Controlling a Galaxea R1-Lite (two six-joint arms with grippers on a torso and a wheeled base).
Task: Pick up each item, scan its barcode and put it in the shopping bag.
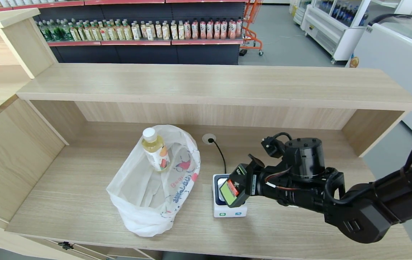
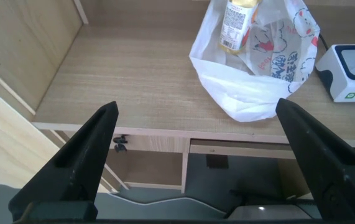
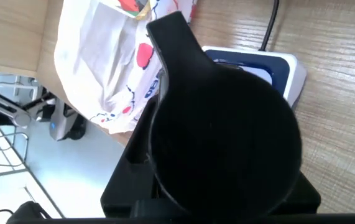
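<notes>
- I see a light wood worktop [image 1: 65, 202], raised ledge [image 1: 209, 83] along its far edge.
- Behind it, shelf [image 1: 137, 42] lined with drink bottles [image 1: 177, 30].
- Grey floor [image 1: 289, 47], orange trolley [image 1: 253, 34], white chiller cabinets [image 1: 336, 32] far right.

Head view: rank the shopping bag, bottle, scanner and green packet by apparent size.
Largest: shopping bag, clearly.
Then bottle, scanner and green packet: these look alike, and the packet partly hides the scanner, so unranked.
</notes>
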